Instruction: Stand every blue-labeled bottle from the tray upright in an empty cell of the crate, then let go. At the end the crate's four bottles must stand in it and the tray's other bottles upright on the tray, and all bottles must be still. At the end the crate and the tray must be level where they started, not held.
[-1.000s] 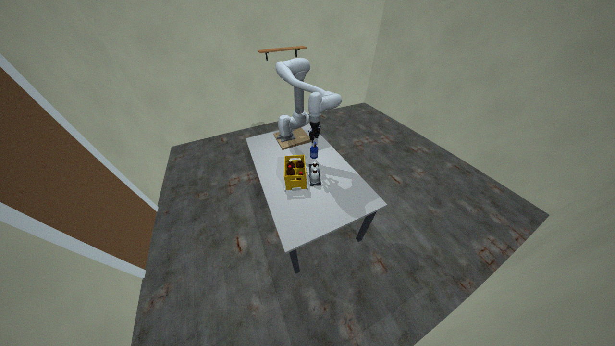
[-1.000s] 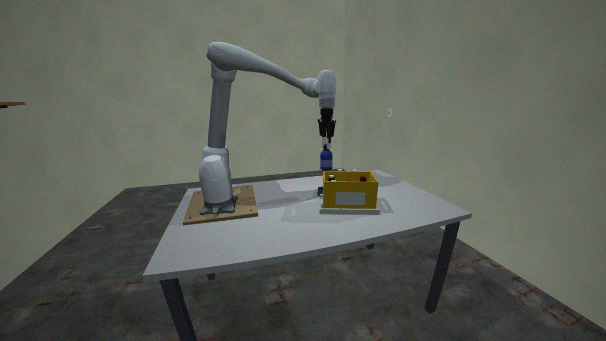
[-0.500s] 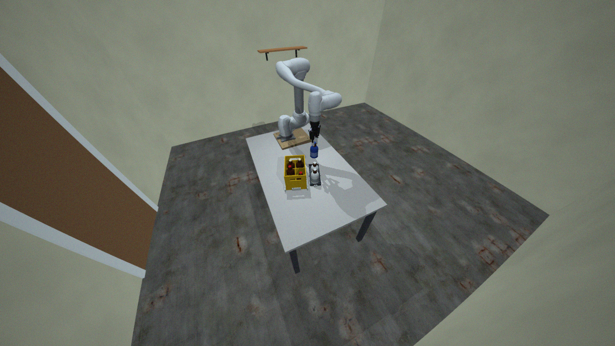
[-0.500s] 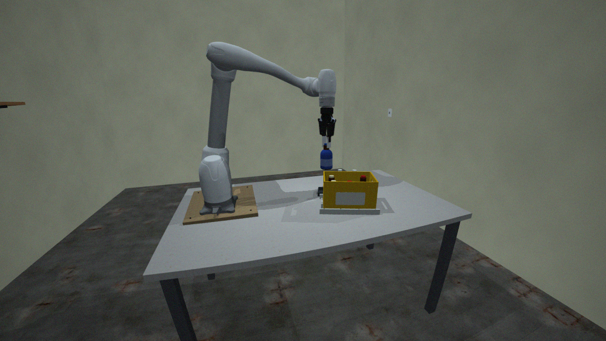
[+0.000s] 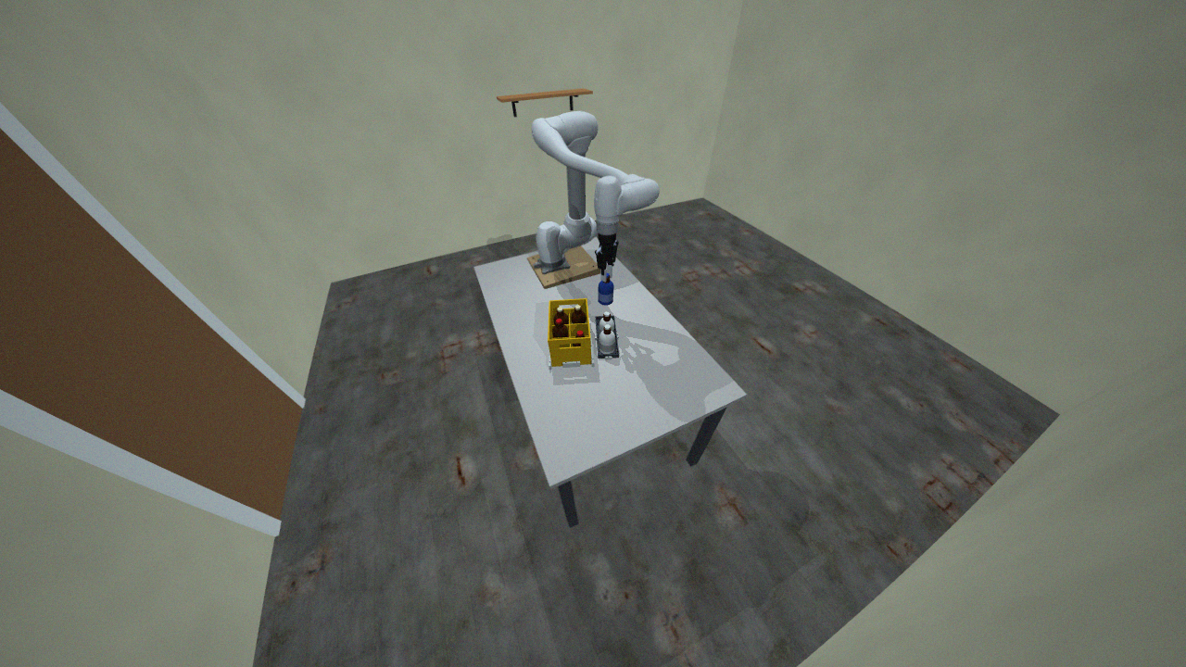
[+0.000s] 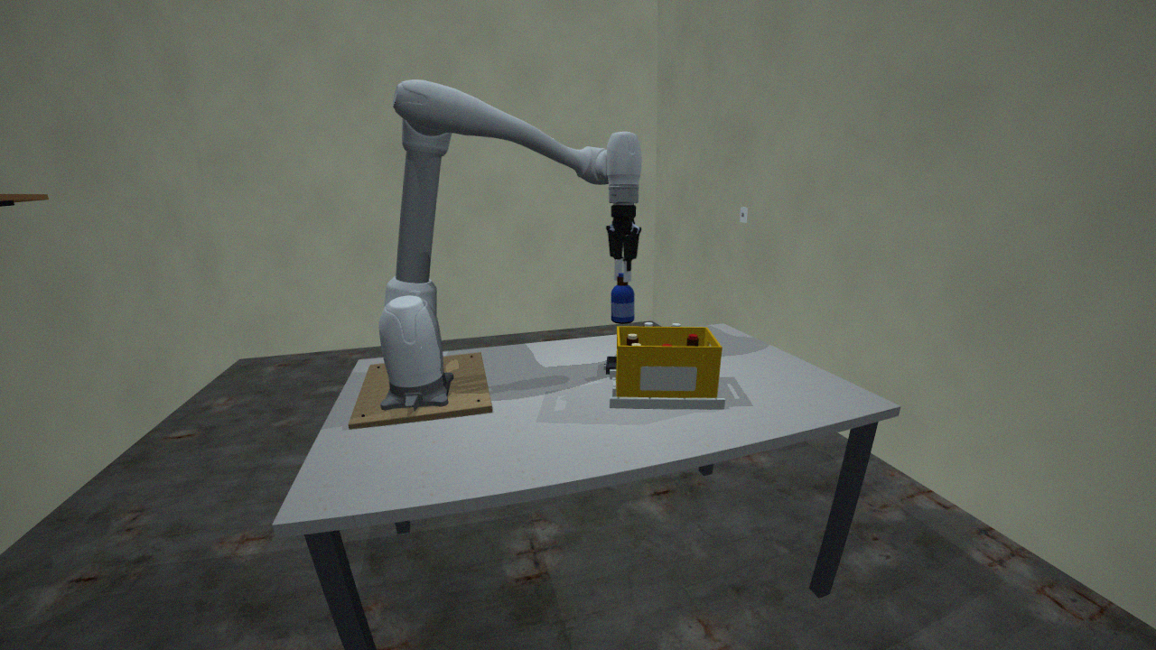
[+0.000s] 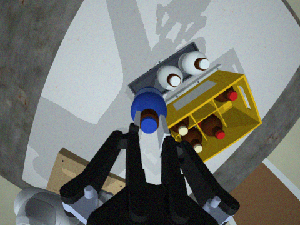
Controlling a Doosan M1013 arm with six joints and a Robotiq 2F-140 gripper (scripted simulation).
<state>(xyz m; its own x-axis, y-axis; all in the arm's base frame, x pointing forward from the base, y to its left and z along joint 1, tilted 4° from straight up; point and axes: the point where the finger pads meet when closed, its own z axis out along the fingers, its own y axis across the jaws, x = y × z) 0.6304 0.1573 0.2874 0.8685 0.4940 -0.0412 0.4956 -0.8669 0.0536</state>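
Note:
My gripper (image 7: pixel 149 120) is shut on the neck of the blue-labeled bottle (image 7: pixel 147 106) and holds it upright in the air, above the table and just off the near end of the tray. The bottle also shows in the top view (image 5: pixel 606 290) and in the exterior view (image 6: pixel 621 301), hanging higher than the crate's rim. The yellow crate (image 7: pixel 212 117) holds four brown bottles; one cell (image 7: pixel 239 117) looks empty. The grey tray (image 7: pixel 167 74) beside the crate carries two white-labeled bottles (image 7: pixel 182 71), both upright.
The crate (image 6: pixel 667 361) stands on a flat grey base plate in the middle of the white table (image 6: pixel 565 428). The arm's base sits on a wooden board (image 6: pixel 420 391) at the table's end. A small shelf (image 5: pixel 544 95) hangs on the wall behind.

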